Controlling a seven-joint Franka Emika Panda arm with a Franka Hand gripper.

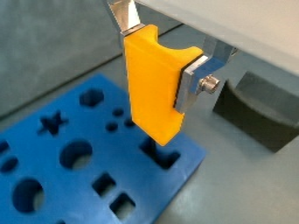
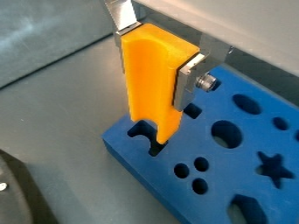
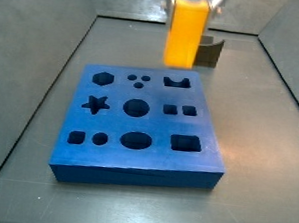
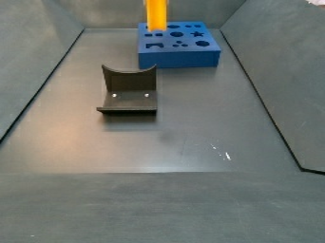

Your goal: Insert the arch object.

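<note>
My gripper (image 1: 160,54) is shut on the arch object (image 1: 155,92), a bright orange-yellow block held upright with its curved notch up between the silver fingers (image 1: 191,83). It shows in both wrist views (image 2: 155,83) and both side views (image 3: 185,35) (image 4: 155,13). The blue board (image 3: 139,173) lies under it, with several cutouts. The block's lower end hangs right over the arch-shaped cutout (image 3: 179,82) at the board's corner (image 2: 142,131). I cannot tell whether it touches the rim.
A dark grey-olive piece with a curved notch (image 4: 127,90) stands on the grey floor apart from the board (image 4: 178,59); it also shows in a side view (image 3: 210,52) and a wrist view (image 1: 263,109). Sloping grey walls enclose the floor.
</note>
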